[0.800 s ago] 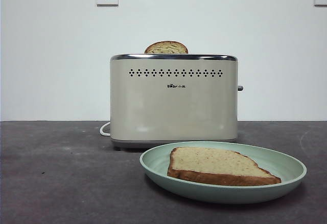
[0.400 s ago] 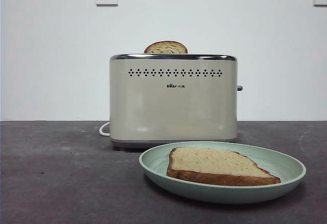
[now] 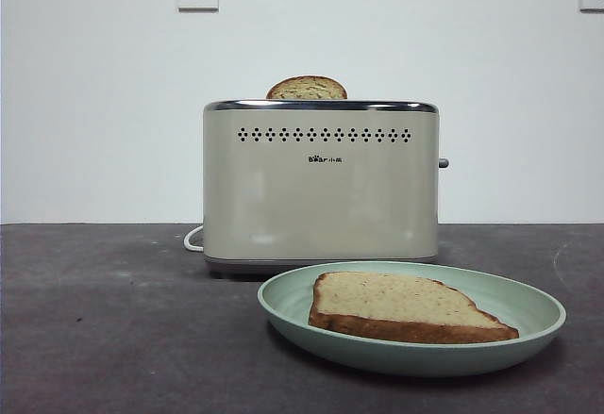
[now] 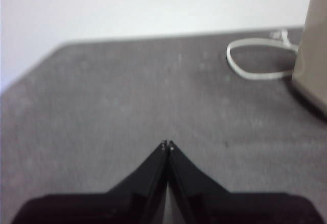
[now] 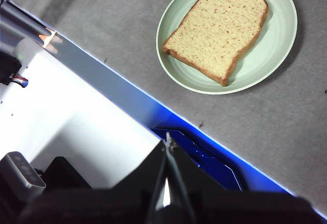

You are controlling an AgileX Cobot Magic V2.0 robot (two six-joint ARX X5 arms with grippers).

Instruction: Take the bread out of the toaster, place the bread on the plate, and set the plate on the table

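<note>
Front view: the dark grey table point(image 3: 104, 339) spans the foreground, and on it stands the cream-beige toaster point(image 3: 321, 183), its white cord point(image 3: 192, 239) looping out at one side. A second slice point(image 3: 307, 88) with a narrow dark dome pokes up from the toaster's slot. Just in front of the toaster sits the pale mint-green plate point(image 3: 538, 315), resting flat on the table, and the bread point(image 3: 401, 306) lies flat in it, tan face up, brown crust toward the camera. No arm shows in this view. In the left wrist view, the left gripper point(image 4: 167, 145) hangs over bare table near the cord, its jaws pressed together on nothing. In the right wrist view, the right gripper point(image 5: 167, 141) is high above the table's edge, well apart from the plate, its jaws likewise closed and empty.
</note>
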